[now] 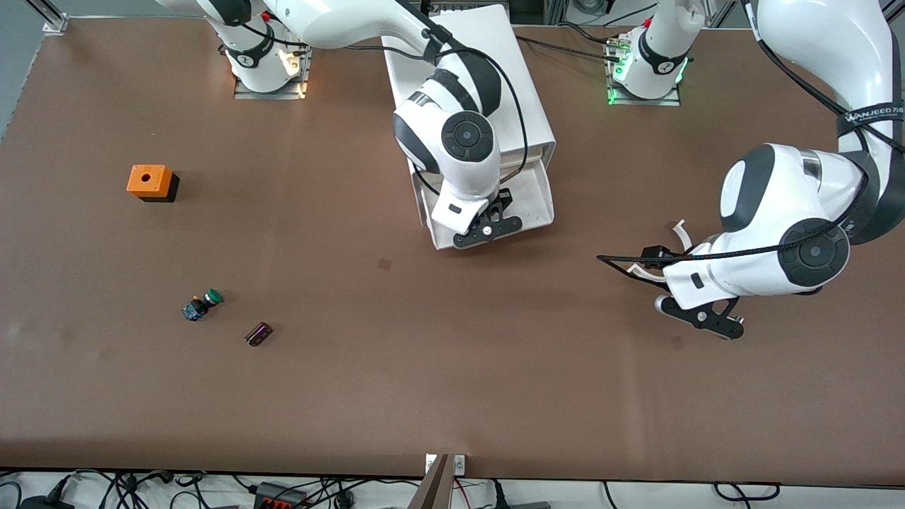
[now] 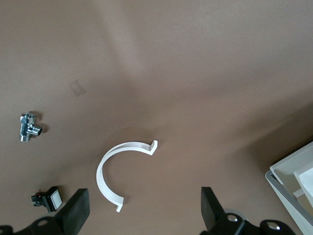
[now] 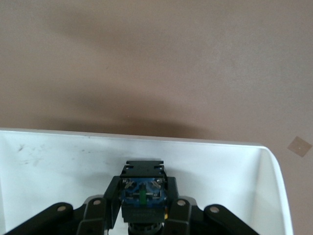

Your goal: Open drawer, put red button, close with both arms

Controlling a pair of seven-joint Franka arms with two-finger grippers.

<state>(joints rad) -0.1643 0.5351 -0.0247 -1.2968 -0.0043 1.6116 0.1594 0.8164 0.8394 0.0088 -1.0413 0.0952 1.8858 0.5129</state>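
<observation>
The white cabinet (image 1: 495,71) stands at the middle of the table between the arms' bases, with its bottom drawer (image 1: 541,201) pulled out. My right gripper (image 1: 488,230) is over the open drawer. It is shut on the button (image 3: 143,188), which hangs just above the drawer floor (image 3: 58,156). Only the button's blue base and black body show; its cap is hidden, so I cannot see its colour. My left gripper (image 1: 700,318) is open and empty over bare table toward the left arm's end, its fingers (image 2: 78,208) spread wide.
A white curved clip (image 2: 110,171) lies under the left gripper, also in the front view (image 1: 680,233). A chrome fitting (image 2: 28,127) and a square switch (image 2: 49,198) lie beside it. Toward the right arm's end lie an orange box (image 1: 150,182), a green-capped button (image 1: 203,304) and a small dark part (image 1: 259,334).
</observation>
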